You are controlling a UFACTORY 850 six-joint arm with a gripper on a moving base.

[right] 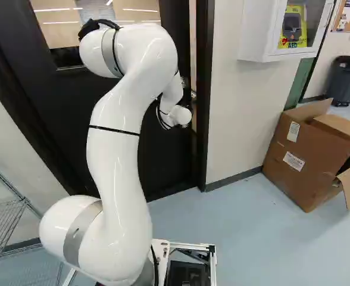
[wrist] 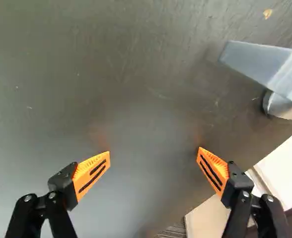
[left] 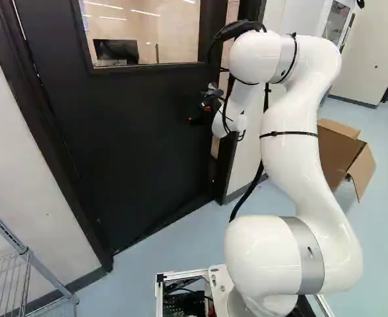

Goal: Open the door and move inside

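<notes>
- Handle [wrist: 257, 62] lies ahead and aside of the tool [wrist: 154, 150], past the finger [wrist: 216, 168] nearer the edge of the door [wrist: 86, 79].
- Its free end points across the tool's front.
- Tool stands apart, gripping nothing.

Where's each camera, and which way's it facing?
Left base view: base, behind and left of the arm, facing the door; arm right of middle.
Right base view: behind and right of it, same heading; arm left of middle.
Wrist view: on the wrist, looking along the open gripper at the door.
Shared: door in all, cardboard box in base views.
</notes>
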